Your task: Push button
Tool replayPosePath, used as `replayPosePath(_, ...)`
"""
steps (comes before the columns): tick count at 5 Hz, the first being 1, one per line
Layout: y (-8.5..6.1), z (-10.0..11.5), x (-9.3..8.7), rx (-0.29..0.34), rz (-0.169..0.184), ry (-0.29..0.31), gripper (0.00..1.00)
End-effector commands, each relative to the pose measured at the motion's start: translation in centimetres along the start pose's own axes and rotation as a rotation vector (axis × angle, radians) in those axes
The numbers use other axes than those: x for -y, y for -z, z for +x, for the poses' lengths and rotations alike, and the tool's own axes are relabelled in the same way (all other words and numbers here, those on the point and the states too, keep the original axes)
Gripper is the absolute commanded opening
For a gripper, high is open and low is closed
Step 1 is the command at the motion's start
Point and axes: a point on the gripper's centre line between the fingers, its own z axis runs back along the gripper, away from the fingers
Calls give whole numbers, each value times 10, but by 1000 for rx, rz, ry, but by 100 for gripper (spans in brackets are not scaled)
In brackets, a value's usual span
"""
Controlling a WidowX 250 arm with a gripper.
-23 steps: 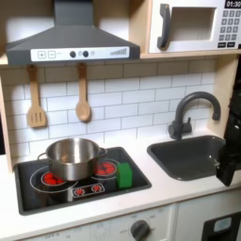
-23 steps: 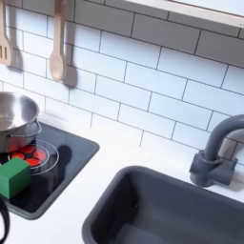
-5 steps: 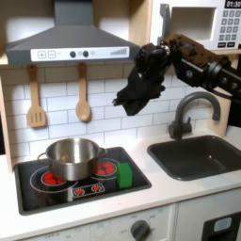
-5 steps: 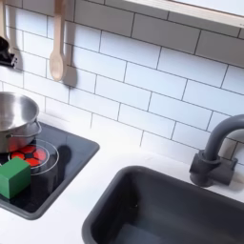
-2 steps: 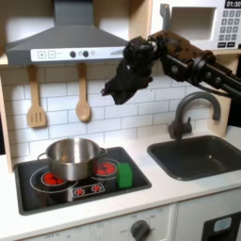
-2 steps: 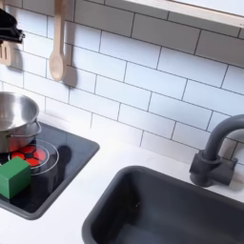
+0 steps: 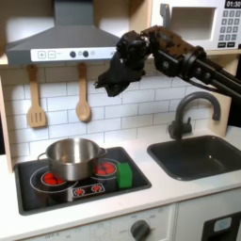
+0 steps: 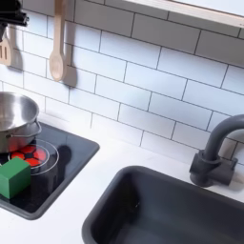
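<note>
The grey range hood point(image 7: 66, 33) carries a row of small dark buttons point(image 7: 84, 54) on its front strip, beside a white label panel point(image 7: 40, 55). My black gripper point(image 7: 104, 83) hangs just below and to the right of those buttons in the first exterior view, its arm reaching in from the upper right. The fingers merge into one dark shape, so their spacing is unclear. In the second exterior view a dark part of the gripper point(image 8: 10, 13) shows at the top left corner. Nothing is held.
A steel pot point(image 7: 72, 157) and a green block point(image 7: 124, 174) sit on the black stove point(image 7: 28, 193). A wooden spoon point(image 7: 83, 99) and spatula point(image 7: 36, 104) hang on the tiled wall. Faucet point(image 7: 191, 108), sink point(image 7: 198, 155) and microwave keypad point(image 7: 229, 26) lie to the right.
The arm entered from the right and has swung up and left across the tiles, ending under the hood's front strip. Pot and block have not moved.
</note>
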Motion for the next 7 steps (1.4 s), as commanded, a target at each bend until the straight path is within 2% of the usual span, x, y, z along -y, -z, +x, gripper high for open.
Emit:
replayPosePath(1,0,17,-4,40,-1,-1,0)
replayPosePath(2,0,25,-4,56,-9,1,0)
replayPosePath(3,-7,34,-7,81,-14,-4,0)
replayPosePath(4,-10,41,-14,100,-10,-10,0)
replayPosePath(6,-11,52,-22,124,-10,-20,0)
replayPosePath(7,-7,56,-23,120,-18,-29,0)
